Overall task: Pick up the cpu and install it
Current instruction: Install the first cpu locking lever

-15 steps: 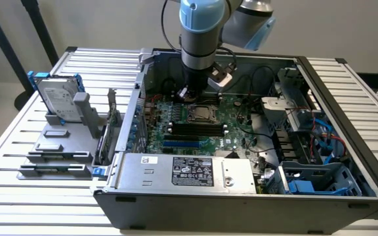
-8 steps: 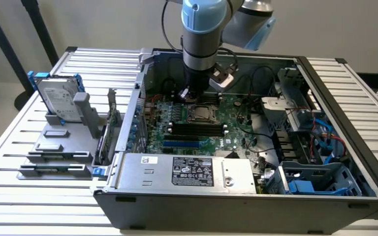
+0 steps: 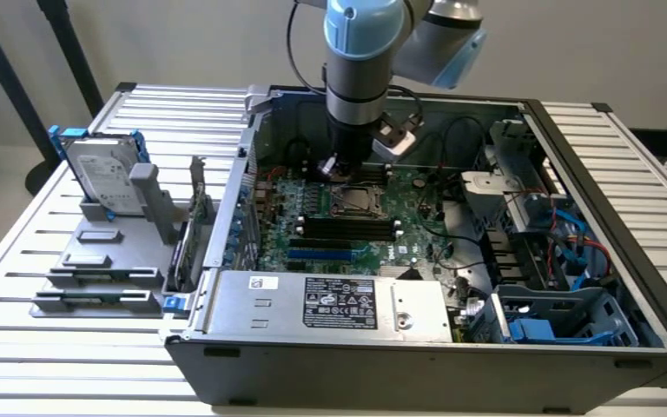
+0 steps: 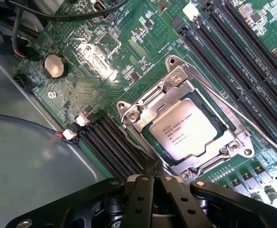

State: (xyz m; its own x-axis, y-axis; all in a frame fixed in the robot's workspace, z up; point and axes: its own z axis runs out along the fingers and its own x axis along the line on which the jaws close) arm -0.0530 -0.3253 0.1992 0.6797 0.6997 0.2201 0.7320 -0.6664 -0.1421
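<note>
The cpu [image 4: 188, 130] has a smooth silver-grey metal top with a soft sheen. The socket frame [image 4: 133, 116] is bright bare metal. The motherboard [image 4: 105, 61] is glossy green and its coin cell [image 4: 54, 65] polished metal. The fingers [image 4: 139, 197] look matt black. The case [image 3: 426, 365] is matt grey metal. At its nine o'clock, the hard drive [image 3: 100, 169] is shiny metal in a blue plastic bracket [image 3: 65, 135].

Mobo [image 4: 105, 61]: green w/ fine pale traces. On it: cpu [image 4: 186, 133] silver-grey w/ dark print, in shiny silver socket frame [image 4: 128, 116]; RAM slots [image 4: 114, 147] black; coin cell [image 4: 54, 65] pale gold. Over mobo: gripper [image 4: 152, 179] matte black, arm [image 3: 363, 35] light blue & grey. Beyond mobo twd the exterior view's left: hard drive [image 3: 102, 169] silver, bracket [image 3: 65, 133] blue, stand [image 3: 96, 278] plain grey.
</note>
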